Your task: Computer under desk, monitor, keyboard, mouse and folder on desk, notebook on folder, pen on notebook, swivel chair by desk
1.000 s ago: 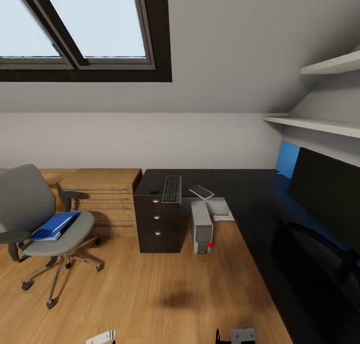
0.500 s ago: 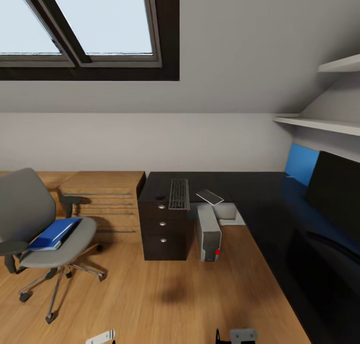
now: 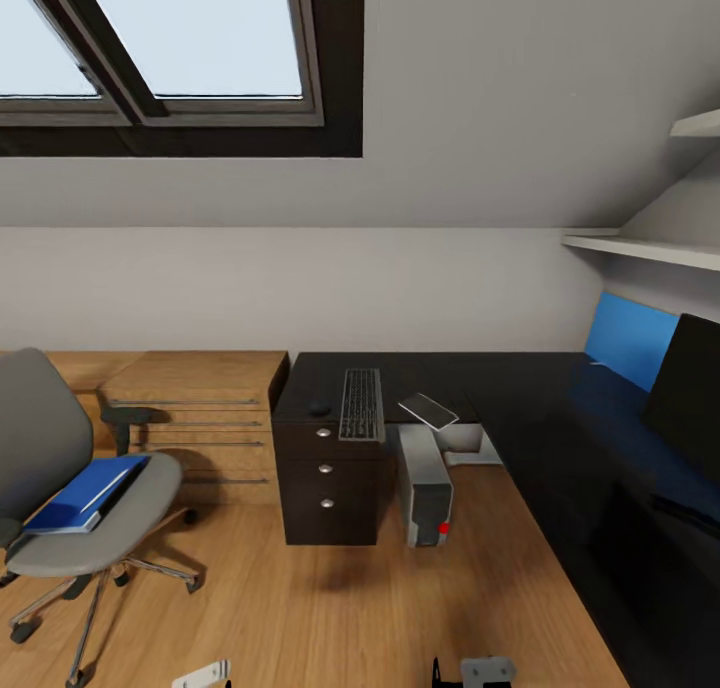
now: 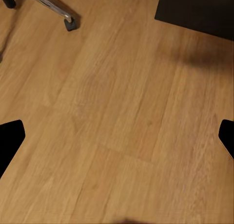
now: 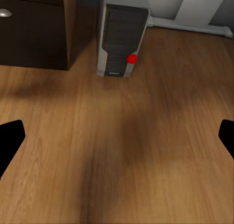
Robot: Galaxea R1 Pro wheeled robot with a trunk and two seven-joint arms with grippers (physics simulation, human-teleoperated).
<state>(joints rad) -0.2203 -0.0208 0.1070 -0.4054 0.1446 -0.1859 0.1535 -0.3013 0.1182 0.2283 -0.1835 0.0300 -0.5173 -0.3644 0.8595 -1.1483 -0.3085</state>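
Outward spread the whole head view as the camera moved forward; nothing itself moved. Both end effectors hung spread and empty over the floor. Folder (image 3: 82,492) lay on the swivel chair (image 3: 60,488), keyboard (image 3: 361,404) on the table (image 3: 520,388), computer (image 3: 425,484) beneath: approach continued.
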